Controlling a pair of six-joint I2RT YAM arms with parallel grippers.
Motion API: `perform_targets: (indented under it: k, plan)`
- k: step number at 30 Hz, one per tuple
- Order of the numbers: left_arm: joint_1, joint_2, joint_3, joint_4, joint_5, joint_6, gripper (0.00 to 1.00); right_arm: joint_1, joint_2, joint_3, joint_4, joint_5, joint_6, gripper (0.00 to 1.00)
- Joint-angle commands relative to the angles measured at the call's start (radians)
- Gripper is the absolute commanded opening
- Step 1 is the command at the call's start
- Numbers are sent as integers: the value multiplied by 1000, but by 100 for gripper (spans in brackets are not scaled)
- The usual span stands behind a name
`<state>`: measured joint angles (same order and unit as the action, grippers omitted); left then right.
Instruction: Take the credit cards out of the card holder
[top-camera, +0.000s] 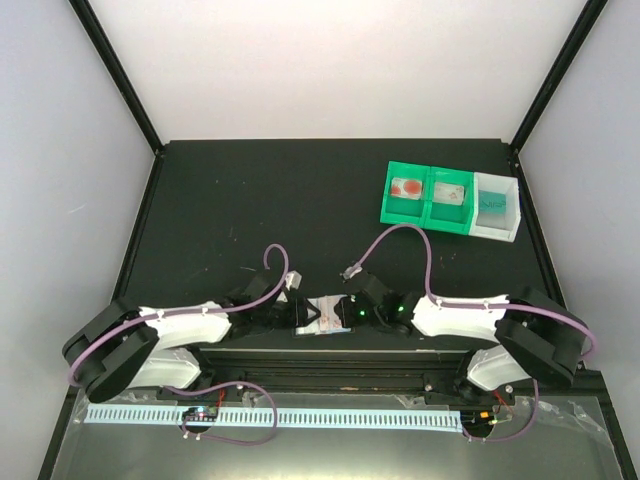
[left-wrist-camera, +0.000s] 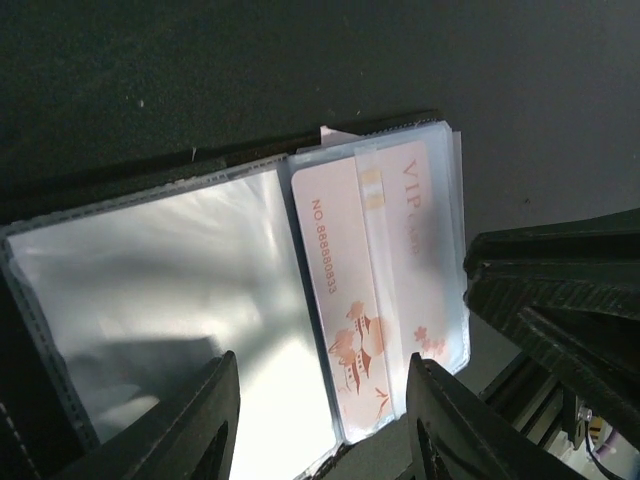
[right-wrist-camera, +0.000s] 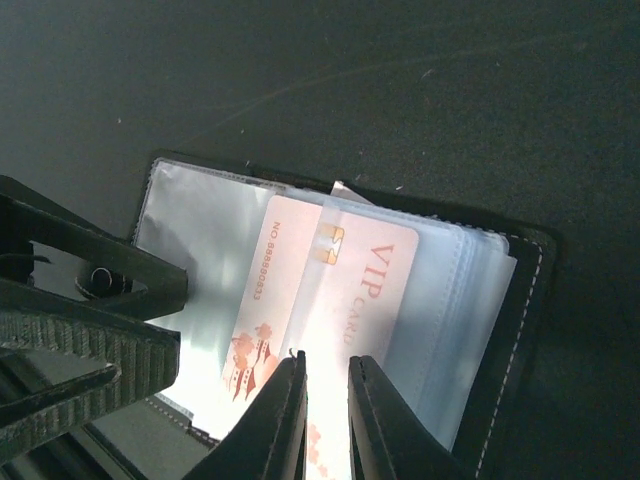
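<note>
card holder (right-wrist-camera: 522, 300) lying open at near edge of surface (top-camera: 300, 200) | left pincer (left-wrist-camera: 322, 405) hovering open astride clear sleeves (left-wrist-camera: 180, 300) | right pincer (right-wrist-camera: 327, 400) slightly open over one end of pink VIP card (right-wrist-camera: 340, 275)

Too small from above: card holder (top-camera: 322, 318), wedged between left gripper (top-camera: 290, 312) and right gripper (top-camera: 352, 312). Impossible to judge a pinch on the credit card (right-wrist-camera: 335, 270) under right fingertips (right-wrist-camera: 285, 400).

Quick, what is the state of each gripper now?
Left gripper: open, holding nothing.
Right gripper: slightly open, holding nothing, it seems.
</note>
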<state>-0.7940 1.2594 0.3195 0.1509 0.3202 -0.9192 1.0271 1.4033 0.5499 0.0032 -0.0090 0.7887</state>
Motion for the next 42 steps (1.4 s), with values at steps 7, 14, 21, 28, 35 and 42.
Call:
perform_targets:
  k: [7, 14, 21, 28, 35, 42]
  plan:
    - [22, 53, 15, 87, 28, 1, 46, 4, 78, 90, -80, 106, -38, 18]
    - [24, 79, 31, 97, 27, 3, 46, 4, 110, 89, -90, 102, -31, 18]
    - [25, 120, 14, 162, 43, -9, 43, 3, 136, 56, -53, 69, -13, 15]
    - [26, 142, 12, 200, 57, -18, 36, 4, 132, 33, -45, 73, 3, 13]
    - [26, 133, -9, 223, 54, -28, 9, 4, 128, 20, -38, 79, 12, 13]
    - [34, 98, -54, 261, 59, -44, 2, 4, 125, 4, -30, 75, 23, 13]
